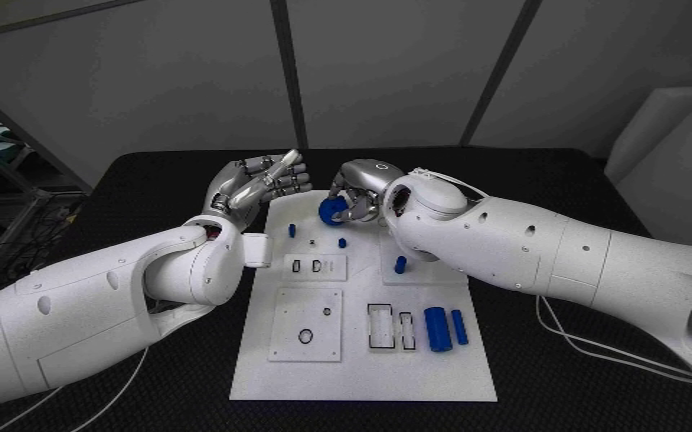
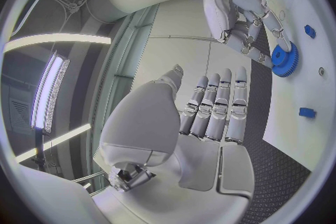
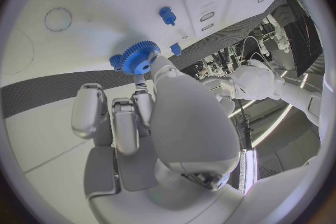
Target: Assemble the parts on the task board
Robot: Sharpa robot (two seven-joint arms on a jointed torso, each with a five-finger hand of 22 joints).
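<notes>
The right hand [image 1: 361,192] pinches a blue gear [image 1: 332,214] over the far end of the white board [image 1: 364,372], seemingly to seat it there, while the left hand [image 1: 260,184] waits beside the board, fingers straight and holding nothing.

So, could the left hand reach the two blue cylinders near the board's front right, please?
Probably not easily: the left hand hangs open by the board's far left edge, and the right arm lies just beyond the cylinders.
</notes>
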